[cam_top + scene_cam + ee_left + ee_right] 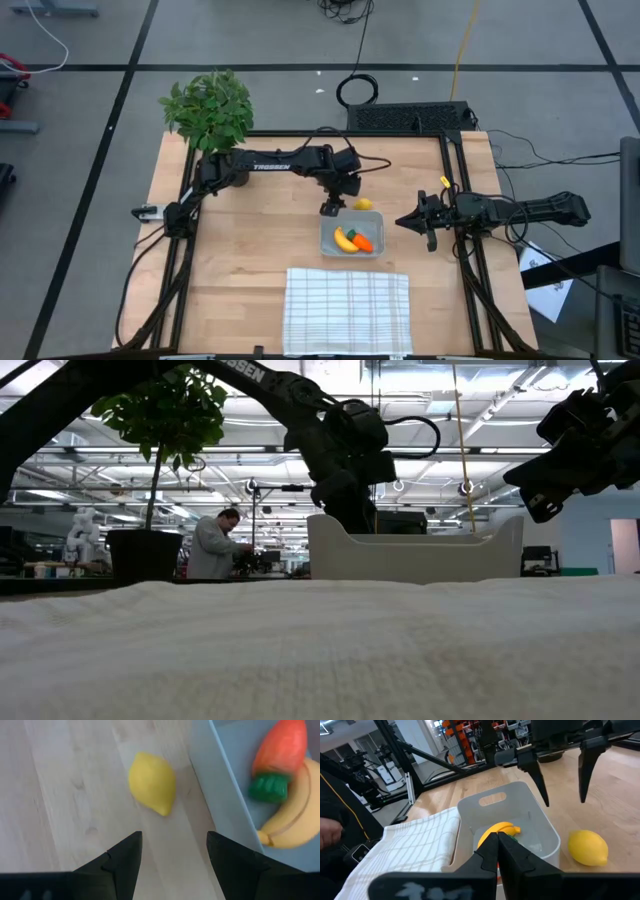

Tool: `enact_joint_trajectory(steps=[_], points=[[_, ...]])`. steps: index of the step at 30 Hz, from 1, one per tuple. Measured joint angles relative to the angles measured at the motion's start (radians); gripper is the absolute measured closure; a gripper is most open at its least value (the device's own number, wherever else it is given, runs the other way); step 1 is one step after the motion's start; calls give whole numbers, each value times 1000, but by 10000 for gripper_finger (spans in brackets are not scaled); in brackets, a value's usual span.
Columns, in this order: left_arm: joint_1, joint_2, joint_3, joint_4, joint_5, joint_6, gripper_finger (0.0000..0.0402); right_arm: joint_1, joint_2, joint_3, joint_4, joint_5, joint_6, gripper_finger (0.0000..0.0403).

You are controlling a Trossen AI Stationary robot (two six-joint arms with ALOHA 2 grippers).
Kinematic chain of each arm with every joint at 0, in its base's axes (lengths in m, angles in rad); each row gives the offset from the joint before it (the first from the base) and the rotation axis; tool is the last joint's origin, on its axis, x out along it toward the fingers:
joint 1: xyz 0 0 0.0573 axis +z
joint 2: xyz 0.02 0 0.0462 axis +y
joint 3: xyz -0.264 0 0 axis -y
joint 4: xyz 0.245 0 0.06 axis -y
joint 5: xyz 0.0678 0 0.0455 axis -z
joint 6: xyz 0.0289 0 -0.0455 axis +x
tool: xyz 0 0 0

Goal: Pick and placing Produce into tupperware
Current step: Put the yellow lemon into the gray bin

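Pale wood makes up the tabletop (240, 260), and near its middle sits the small shallow translucent grey-clear plastic tupperware (330, 244), rectangular with rounded corners; inside it lie the curved yellow toy banana (344, 240) and the orange toy carrot with its green top (362, 242), touching each other; the small yellow toy lemon (363, 204) rests on the bare wood just beyond the container's far rim, outside it. The left gripper (331, 209) hangs above the wood beside the lemon, near the container's far left corner, its two dark fingers (122, 857) spread apart with nothing between them; in the left wrist view the lemon (152, 783) lies ahead of the gap, close to the container wall (210, 785). The right gripper (407, 222) hovers off the container's right side, towards the tabletop's right edge, its fingers (487, 851) pressed together and holding nothing. A white checked cloth (347, 310) lies flat at the near edge of the tabletop, just in front of the container; a leafy green potted plant (210, 110) stands at the far left corner. In the low view a person (214, 546) stands in the room behind the table.
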Motion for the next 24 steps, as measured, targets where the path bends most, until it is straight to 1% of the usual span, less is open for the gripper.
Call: enact_joint_trajectory(steps=[4, 10, 17, 24], points=[[1, 0, 0, 35, 21, 0, 174, 0, 0, 0, 0, 0, 0, 403], [4, 10, 0, 40, 58, -6, 174, 0, 0, 0, 0, 0, 0, 403], [2, 63, 0, 39, 68, -11, 174, 0, 2, 0, -2, -2, 0, 403], [-5, 64, 0, 51, 72, 10, 174, 0, 10, 0, -4, -3, 0, 403]])
